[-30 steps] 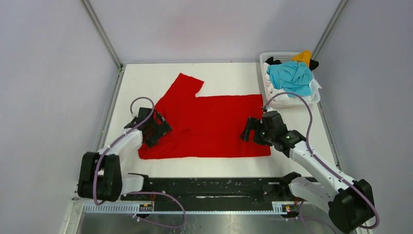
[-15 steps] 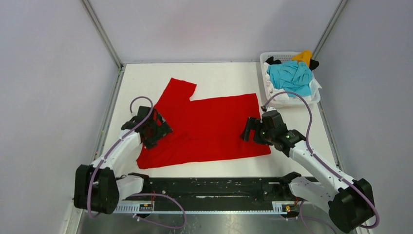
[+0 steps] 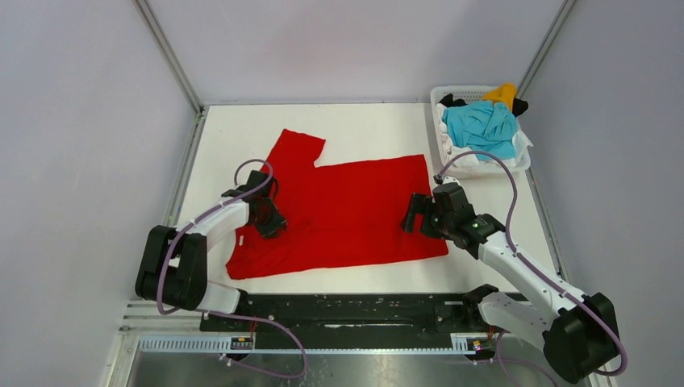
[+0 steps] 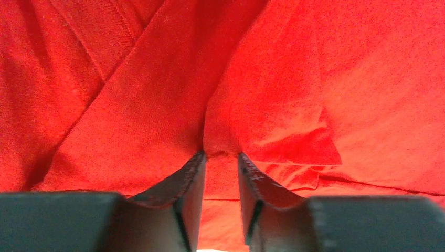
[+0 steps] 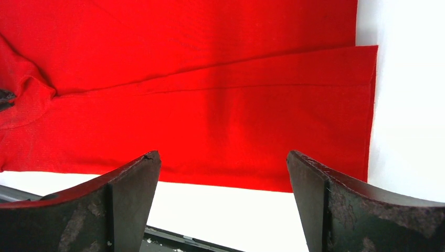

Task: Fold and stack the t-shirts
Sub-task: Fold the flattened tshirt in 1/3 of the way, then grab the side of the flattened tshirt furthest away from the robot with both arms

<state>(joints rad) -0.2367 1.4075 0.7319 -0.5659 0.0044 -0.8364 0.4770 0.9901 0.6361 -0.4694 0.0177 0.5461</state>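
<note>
A large red t-shirt (image 3: 355,210) lies spread flat on the white table, one sleeve pointing to the far left. My left gripper (image 3: 270,222) sits low on its left part. In the left wrist view its jaws (image 4: 221,156) stand narrow, and a raised ridge of the red cloth (image 4: 315,79) is pinched between the tips. My right gripper (image 3: 411,214) hovers open over the shirt's right end. In the right wrist view its fingers (image 5: 223,157) stand wide apart above the red hem (image 5: 210,105), with nothing between them.
A white plastic basket (image 3: 436,129) stands at the far right and holds a turquoise shirt (image 3: 482,125), a yellow-orange one (image 3: 504,93), plus black and white cloth. Grey walls enclose the table. The black base rail (image 3: 355,310) runs along the near edge.
My left gripper moved right onto the shirt's left part and its jaws narrowed around a ridge of cloth. The shirt shifted slightly left early on. My right arm stayed put.
</note>
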